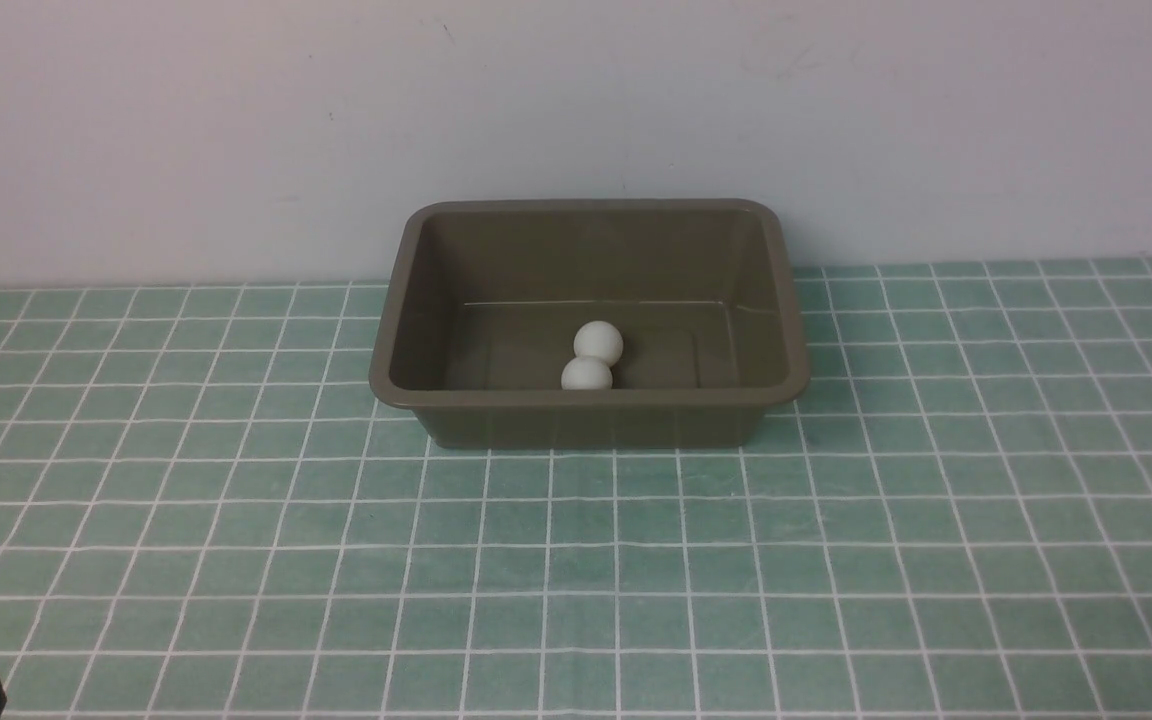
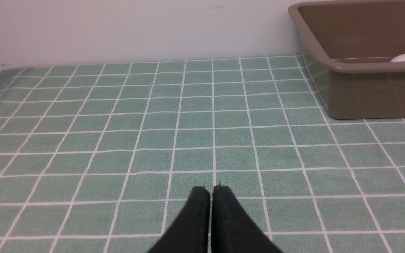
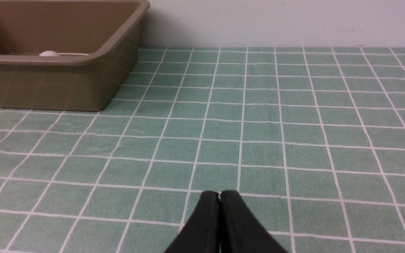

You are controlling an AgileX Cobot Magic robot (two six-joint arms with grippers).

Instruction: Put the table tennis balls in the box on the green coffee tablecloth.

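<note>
Both grippers, left [image 2: 211,189] and right [image 3: 219,194], were closed, empty; any unseen third ball risked being left outside the box [image 1: 591,405]

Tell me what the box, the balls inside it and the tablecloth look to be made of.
The box: likely moulded plastic, olive-brown, faintly glossy; its outer wall mirrors the cloth's grid in both wrist views. The two visible balls: smooth matte white, probably thin plastic; no seam or print shows. The tablecloth: mint green with white grid lines, fine-grained and matte like woven fabric, though coated cloth can't be ruled out.
</note>
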